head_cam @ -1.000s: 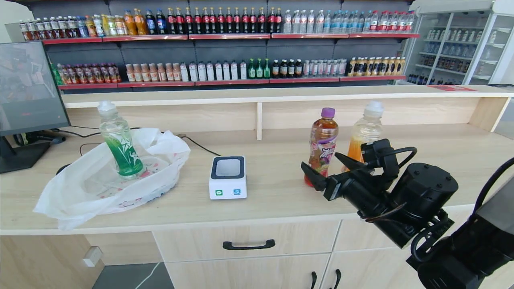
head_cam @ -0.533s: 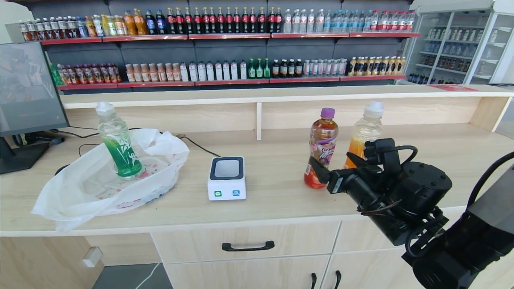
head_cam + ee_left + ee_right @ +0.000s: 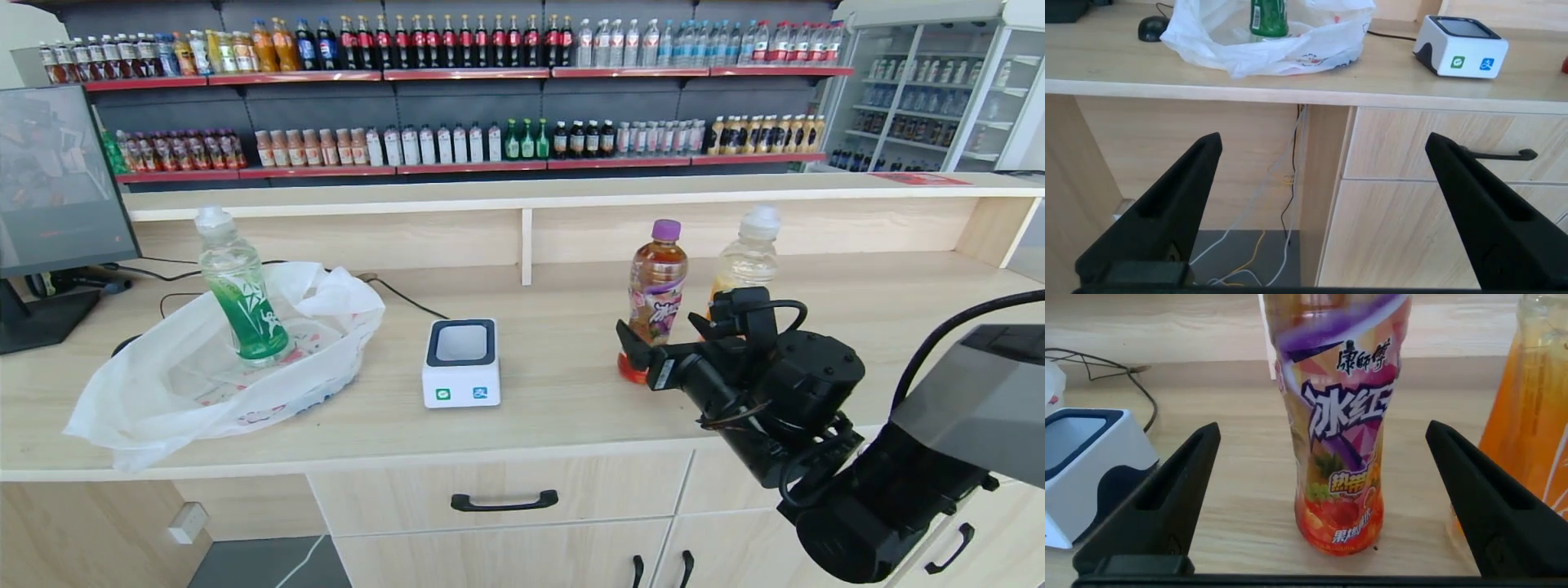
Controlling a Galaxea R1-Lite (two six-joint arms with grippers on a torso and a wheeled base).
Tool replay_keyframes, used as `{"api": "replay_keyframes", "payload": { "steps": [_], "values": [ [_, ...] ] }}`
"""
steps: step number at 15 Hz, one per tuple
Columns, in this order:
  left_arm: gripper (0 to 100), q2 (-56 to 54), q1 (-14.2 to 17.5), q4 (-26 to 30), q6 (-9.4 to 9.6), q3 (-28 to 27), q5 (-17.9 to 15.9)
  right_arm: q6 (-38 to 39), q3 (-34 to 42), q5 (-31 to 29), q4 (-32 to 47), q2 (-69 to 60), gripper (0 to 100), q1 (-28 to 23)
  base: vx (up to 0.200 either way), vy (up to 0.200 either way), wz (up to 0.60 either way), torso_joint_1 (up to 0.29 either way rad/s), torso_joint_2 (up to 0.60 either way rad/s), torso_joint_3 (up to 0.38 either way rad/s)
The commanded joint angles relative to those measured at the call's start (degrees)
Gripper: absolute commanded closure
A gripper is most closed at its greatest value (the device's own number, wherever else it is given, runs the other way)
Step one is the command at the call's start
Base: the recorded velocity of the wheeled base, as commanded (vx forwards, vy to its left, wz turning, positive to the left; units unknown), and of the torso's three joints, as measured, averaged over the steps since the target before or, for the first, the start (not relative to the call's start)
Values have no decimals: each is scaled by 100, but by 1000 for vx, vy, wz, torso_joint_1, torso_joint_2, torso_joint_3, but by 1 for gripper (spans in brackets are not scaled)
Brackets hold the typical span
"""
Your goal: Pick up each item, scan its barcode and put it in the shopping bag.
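The right arm comes in from the near right, forearm low over the counter's (image 3: 555,367) near edge, wrist level. The right gripper (image 3: 665,335) points at the purple-capped bottle (image 3: 657,286). Its black fingers are spread wide to either side of the bottle's lower body, touching nothing and holding nothing. The left gripper (image 3: 1323,143) hangs below the counter's edge, facing the cabinet fronts, also wide open and empty.

The counter is pale wood grain. On its left lies the shopping bag (image 3: 163,384), thin crumpled white plastic, with a green-labelled clear bottle (image 3: 241,294) standing upright inside. Near the middle sits the scanner (image 3: 462,362), a small white box with a dark-framed window on top. The purple-capped bottle stands right of it. Just beside that, to the right and slightly farther, is a white-capped bottle (image 3: 747,253) of orange drink.
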Motion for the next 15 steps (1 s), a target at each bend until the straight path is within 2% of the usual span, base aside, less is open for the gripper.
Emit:
{"api": "replay_keyframes", "payload": {
  "steps": [1, 15],
  "values": [
    [0, -2, 0, -1, -4, 0, 1, 1, -252, -1, -8, 314, 0, 15, 0, 0, 0, 0, 0, 0],
    [0, -2, 0, -10, -13, 0, 1, -25, -1456, -54, -8, 1061, 0, -161, 0, 0, 0, 0, 0, 0]
  ]
}}
